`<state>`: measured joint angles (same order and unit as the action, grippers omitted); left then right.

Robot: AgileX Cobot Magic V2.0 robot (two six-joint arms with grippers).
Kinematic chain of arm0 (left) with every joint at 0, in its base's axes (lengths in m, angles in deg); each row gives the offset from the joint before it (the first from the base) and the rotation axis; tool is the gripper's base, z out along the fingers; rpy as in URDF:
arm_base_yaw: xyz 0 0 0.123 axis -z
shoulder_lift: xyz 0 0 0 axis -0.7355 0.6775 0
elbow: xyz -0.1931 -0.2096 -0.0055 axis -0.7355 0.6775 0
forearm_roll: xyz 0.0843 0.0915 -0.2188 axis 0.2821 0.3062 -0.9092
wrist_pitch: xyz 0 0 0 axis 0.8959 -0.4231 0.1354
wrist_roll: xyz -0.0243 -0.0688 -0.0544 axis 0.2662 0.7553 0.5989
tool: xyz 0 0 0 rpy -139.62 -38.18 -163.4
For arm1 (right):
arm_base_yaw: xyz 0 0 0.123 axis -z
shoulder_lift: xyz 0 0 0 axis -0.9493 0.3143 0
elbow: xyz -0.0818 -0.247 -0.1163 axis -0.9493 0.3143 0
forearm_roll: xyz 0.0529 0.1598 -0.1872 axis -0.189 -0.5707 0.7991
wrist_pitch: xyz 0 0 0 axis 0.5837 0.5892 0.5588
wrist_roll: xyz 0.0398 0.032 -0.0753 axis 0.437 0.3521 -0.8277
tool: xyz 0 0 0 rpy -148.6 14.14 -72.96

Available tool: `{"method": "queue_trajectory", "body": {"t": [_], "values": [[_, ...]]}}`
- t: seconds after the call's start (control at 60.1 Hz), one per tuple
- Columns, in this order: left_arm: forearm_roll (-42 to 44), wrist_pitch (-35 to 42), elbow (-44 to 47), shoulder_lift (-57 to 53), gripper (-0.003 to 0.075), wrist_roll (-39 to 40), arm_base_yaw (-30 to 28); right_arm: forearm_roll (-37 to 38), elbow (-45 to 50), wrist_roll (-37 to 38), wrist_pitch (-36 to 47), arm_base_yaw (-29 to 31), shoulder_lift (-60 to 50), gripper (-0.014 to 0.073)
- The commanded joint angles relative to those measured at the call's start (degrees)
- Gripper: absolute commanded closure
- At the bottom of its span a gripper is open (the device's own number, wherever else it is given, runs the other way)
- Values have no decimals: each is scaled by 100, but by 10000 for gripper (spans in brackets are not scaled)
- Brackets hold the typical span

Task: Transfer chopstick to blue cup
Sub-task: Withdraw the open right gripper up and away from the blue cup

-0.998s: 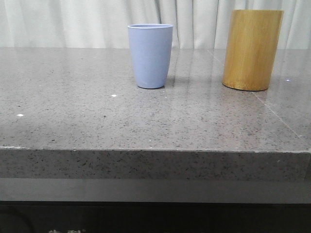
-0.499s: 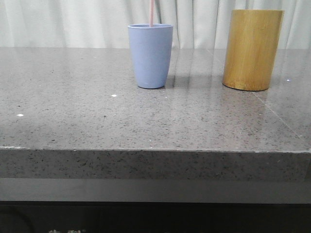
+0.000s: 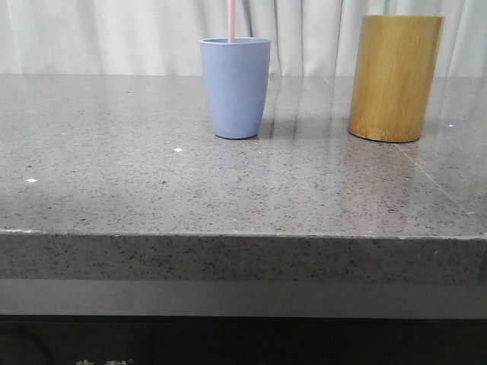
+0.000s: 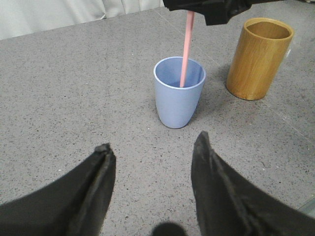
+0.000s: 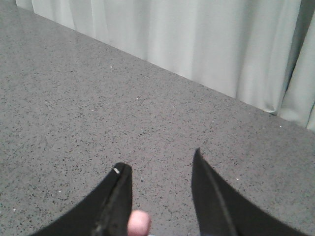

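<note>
The blue cup (image 3: 235, 87) stood left of centre on the counter (image 3: 152, 190), and a pink chopstick (image 3: 231, 20) rose nearly upright out of its mouth, lower end inside, upper end running out of sight above. Only one stick showed. To the right, well apart, stood the taller bamboo holder (image 3: 395, 77); from the left wrist view its hollow (image 4: 267, 30) looked bare as far down as I could see.

The left gripper (image 4: 152, 152) hung back from the cup, jaws spread, nothing between them. The right gripper (image 5: 160, 169) showed its fingers apart, the chopstick's pink tip (image 5: 139, 223) beside the nearer one; whether it was truly pinched I could not tell.

The counter was grey speckled stone, glossy, with pale pleated curtains (image 3: 114, 34) behind. The cup was matte and tapered; the holder was a straight cylinder with visible grain.
</note>
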<state>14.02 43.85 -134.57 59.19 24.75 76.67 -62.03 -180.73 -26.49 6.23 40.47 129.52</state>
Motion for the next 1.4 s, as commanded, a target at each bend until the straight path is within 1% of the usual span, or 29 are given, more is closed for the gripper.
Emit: {"method": "queue_trajectory", "body": {"t": [0.0, 0.283, 0.449, 0.499, 0.565, 0.682, 0.832, 0.915, 0.981, 1.064, 1.214, 1.38], "values": [[-44, 386, -160, -49, 372, 53, -6, 83, -207, -22, 252, -3, -380, 263], [-44, 386, -160, -49, 372, 53, -6, 22, -207, -22, -106, -3, -680, 263], [-44, 386, -160, -49, 372, 53, -6, -8, -207, -22, -487, -3, -1185, 263], [-44, 386, -160, -49, 372, 53, -6, -8, -207, -22, -769, -3, -1388, 263], [-44, 386, -160, -49, 372, 53, -6, 31, -207, -22, -1368, 30, -1658, 263], [-44, 386, -160, -49, 372, 53, -6, 215, -207, -22, -2517, 236, -2134, 263], [-44, 386, -160, -49, 372, 53, -6, 215, -196, -22, -4088, 587, -2637, 263], [-44, 386, -160, -49, 372, 53, -6, 215, 2, -22, -4560, 651, -2963, 263], [-44, 386, -160, -49, 372, 53, -6, 215, 323, -22, -4589, 651, -3315, 263], [-44, 386, -160, -49, 372, 53, -6, 215, 899, 16, -4316, 651, -3808, 263], [-44, 386, -160, -49, 372, 53, -6, 192, 1979, 407, -3726, 651, -4663, 263], [-44, 386, -160, -49, 372, 53, -6, -20, 2984, 515, -3428, 651, -5457, 264]]}}
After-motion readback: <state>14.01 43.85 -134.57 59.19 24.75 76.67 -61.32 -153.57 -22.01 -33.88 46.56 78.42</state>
